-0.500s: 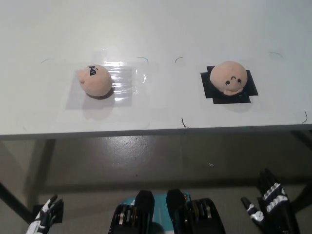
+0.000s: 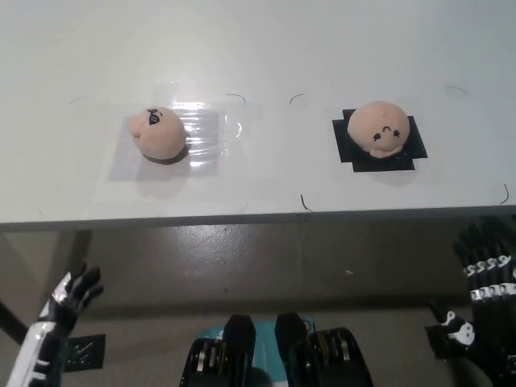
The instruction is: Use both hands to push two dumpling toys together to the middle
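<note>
Two peach dumpling toys lie on the white table [image 2: 258, 48]. The left dumpling toy [image 2: 157, 133] rests on a clear glossy sheet [image 2: 201, 137]. The right dumpling toy [image 2: 379, 127] sits on a black tape square [image 2: 407, 149], its face toward me. My white left hand [image 2: 68, 298] is at the lower left, below the table's front edge, fingers spread and holding nothing. My black right hand [image 2: 484, 266] rises at the lower right, just under the table edge, fingers apart and empty. Both hands are well short of the toys.
The table's front edge [image 2: 258, 216] runs across the picture's middle, with brown floor [image 2: 242, 258] beneath it. Thin black marks [image 2: 305, 203] dot the tabletop around the toys. A dark table leg [image 2: 12, 322] shows at the far lower left.
Both hands have risen toward the table edge: the left hand up from the bottom corner, the right hand up and to the right. The toys have not moved.
</note>
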Action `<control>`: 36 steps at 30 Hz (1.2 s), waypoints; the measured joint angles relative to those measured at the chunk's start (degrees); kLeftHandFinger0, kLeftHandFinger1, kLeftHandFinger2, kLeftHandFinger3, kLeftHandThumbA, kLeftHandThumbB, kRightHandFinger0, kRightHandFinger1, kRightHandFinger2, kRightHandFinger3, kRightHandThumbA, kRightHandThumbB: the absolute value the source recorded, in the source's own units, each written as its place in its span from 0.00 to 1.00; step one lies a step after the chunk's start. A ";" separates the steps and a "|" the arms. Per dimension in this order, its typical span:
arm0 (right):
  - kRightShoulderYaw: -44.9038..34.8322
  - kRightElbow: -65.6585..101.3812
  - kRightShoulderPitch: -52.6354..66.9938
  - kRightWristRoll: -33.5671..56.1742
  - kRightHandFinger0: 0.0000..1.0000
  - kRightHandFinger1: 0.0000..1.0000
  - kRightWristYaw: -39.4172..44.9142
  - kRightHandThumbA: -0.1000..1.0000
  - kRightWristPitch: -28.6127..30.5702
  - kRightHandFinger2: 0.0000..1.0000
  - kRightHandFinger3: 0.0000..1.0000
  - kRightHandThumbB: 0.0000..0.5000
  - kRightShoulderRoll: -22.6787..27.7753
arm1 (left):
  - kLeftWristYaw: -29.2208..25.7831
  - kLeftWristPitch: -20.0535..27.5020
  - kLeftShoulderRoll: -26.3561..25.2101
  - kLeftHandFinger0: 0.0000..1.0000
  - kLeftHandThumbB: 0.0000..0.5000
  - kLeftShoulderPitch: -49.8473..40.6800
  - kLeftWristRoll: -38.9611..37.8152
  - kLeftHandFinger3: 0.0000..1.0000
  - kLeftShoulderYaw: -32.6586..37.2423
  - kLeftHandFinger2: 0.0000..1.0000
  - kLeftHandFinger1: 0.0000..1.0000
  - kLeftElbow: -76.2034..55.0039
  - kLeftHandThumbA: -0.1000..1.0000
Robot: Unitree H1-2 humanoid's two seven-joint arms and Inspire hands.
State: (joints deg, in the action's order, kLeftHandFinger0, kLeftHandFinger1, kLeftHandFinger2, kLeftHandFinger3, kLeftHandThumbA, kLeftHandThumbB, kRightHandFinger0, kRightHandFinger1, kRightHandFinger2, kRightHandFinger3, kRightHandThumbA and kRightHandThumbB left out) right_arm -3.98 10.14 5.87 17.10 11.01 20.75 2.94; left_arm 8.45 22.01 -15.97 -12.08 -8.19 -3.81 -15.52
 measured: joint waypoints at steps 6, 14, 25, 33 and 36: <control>-3.06 0.03 -3.57 0.25 1.00 1.00 -0.85 0.97 -0.03 1.00 1.00 0.37 1.38 | -0.16 -3.22 -1.25 1.00 0.62 3.51 -2.57 1.00 -1.98 1.00 1.00 -7.06 1.00; -6.13 -1.73 -14.33 0.68 1.00 1.00 -3.02 0.99 -2.28 1.00 1.00 0.26 3.95 | -0.38 -7.03 -2.83 1.00 0.52 15.09 -3.18 1.00 -6.04 1.00 1.00 -7.32 1.00; -8.46 -15.06 -26.07 0.50 1.00 1.00 -5.56 1.00 -4.38 1.00 1.00 0.35 5.55 | -0.29 -8.65 -6.97 1.00 0.55 28.01 -2.89 1.00 -8.03 1.00 1.00 9.52 1.00; -9.93 -28.18 -37.77 0.75 1.00 1.00 -6.18 0.99 -6.12 1.00 1.00 0.29 7.76 | -0.19 -7.48 -9.89 1.00 0.46 40.50 -0.78 1.00 -7.48 1.00 1.00 28.38 1.00; -10.31 -32.51 -40.21 0.99 1.00 1.00 -6.17 1.00 -6.36 1.00 1.00 0.24 8.24 | -0.19 -7.08 -10.76 1.00 0.48 43.26 0.13 1.00 -6.84 1.00 1.00 33.00 1.00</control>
State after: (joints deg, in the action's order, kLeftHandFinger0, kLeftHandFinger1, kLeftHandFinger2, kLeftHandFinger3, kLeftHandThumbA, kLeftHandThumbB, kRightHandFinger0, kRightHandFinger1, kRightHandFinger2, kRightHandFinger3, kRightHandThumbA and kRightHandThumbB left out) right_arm -14.29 -22.38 -34.34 18.09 4.84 14.39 11.18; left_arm 8.26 14.92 -26.73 31.18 -8.06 -10.65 17.49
